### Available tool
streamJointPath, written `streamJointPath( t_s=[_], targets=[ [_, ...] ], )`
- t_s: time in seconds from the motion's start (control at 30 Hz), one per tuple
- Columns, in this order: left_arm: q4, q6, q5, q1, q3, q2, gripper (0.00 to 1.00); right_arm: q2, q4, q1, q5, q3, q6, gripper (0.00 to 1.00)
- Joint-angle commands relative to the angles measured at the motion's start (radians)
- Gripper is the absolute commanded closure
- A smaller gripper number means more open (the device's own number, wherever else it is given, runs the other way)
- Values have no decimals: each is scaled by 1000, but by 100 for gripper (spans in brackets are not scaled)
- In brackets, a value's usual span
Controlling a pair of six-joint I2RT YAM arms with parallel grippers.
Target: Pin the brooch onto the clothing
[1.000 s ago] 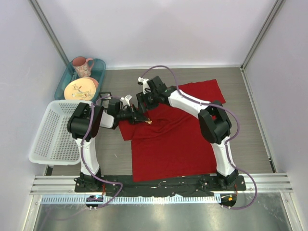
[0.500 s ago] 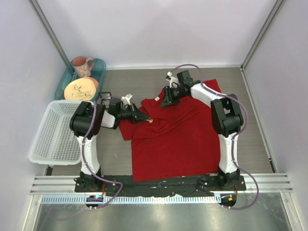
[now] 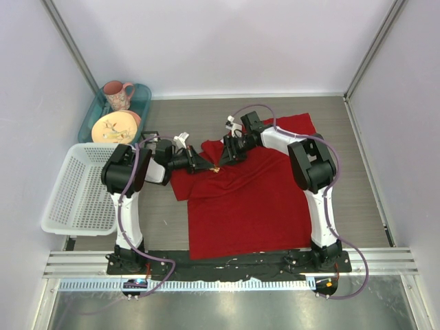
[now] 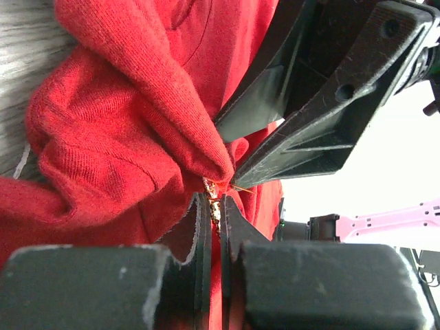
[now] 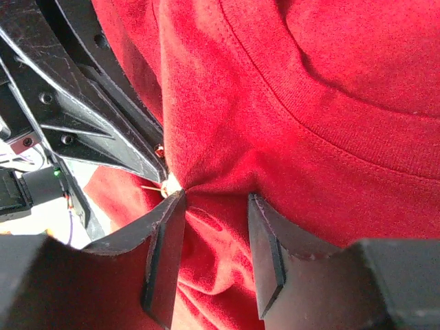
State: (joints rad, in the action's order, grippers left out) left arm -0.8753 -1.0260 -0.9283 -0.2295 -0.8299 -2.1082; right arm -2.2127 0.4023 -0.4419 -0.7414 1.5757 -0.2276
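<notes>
The red T-shirt point(image 3: 240, 192) lies spread on the table, bunched at its upper left. My left gripper point(image 3: 206, 167) is shut on the tiny pale brooch point(image 4: 214, 205), held against a raised fold of the shirt point(image 4: 137, 137). The brooch also shows in the top view point(image 3: 216, 170) and in the right wrist view point(image 5: 170, 184). My right gripper point(image 5: 216, 199) is open, its jaws standing either side of a pinched fold of the shirt point(image 5: 275, 103), right beside the brooch. In the top view it point(image 3: 227, 152) sits just up and right of the left gripper, tips almost touching.
A white plastic basket point(image 3: 75, 189) stands left of the left arm. Behind it a teal tray point(image 3: 141, 96) holds a pink mug point(image 3: 118, 95) and a plate point(image 3: 113, 128). Walls close in the table at the back and both sides.
The right gripper swung away to the right over the shirt's collar, then came back left and down to the left gripper's tip. The left gripper has stayed put with the brooch.
</notes>
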Motion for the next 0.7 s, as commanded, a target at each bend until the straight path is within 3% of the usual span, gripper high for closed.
streamJointPath(
  t_s=[0.0, 0.67],
  targets=[
    [-109, -26, -23, 1, -15, -10, 100, -10, -48, 3, -50, 7, -24, 55],
    [-330, -151, -49, 1, -9, -45, 100, -13, -155, -8, -206, -29, -96, 67]
  ],
)
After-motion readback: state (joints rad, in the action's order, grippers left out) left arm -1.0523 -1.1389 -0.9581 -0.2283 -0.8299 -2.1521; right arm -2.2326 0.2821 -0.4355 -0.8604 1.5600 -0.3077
